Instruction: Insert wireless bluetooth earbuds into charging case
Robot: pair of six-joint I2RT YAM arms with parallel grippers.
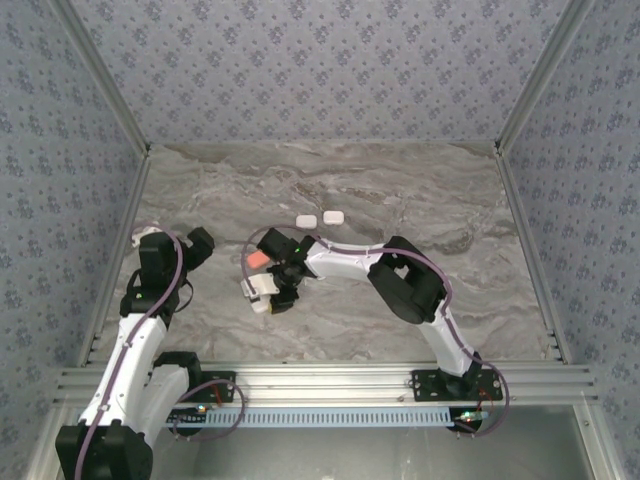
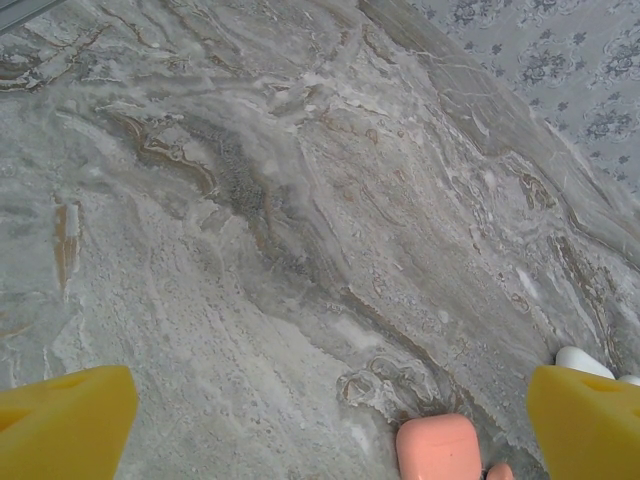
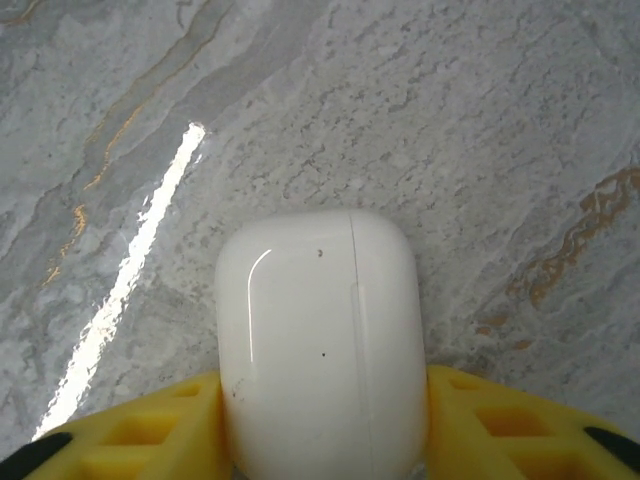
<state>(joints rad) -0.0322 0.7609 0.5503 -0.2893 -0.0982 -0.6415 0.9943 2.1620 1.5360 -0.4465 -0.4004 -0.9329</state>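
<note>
A white charging case [image 3: 320, 345] lies closed on the marble table, and my right gripper [image 3: 322, 405] is shut on it, with a yellow finger [image 3: 150, 430] pressed to each side. From above, that gripper [image 1: 272, 288] and the white case [image 1: 260, 292] sit left of the table's centre. A salmon-orange case [image 1: 257, 258] lies closed just behind them. It also lies low between the wide-apart fingers [image 2: 65, 425] of my open left gripper [image 2: 330, 410], where the salmon case [image 2: 438, 447] has a tiny salmon piece [image 2: 500, 472] beside it, too cropped to name. I cannot pick out any earbuds for certain.
Two small white rounded pieces [image 1: 304, 219] [image 1: 333, 216] lie side by side further back; one white piece [image 2: 583, 360] peeks over my left gripper's right finger. Patterned walls enclose the table on three sides. The right arm's elbow [image 1: 405, 280] arches over the middle.
</note>
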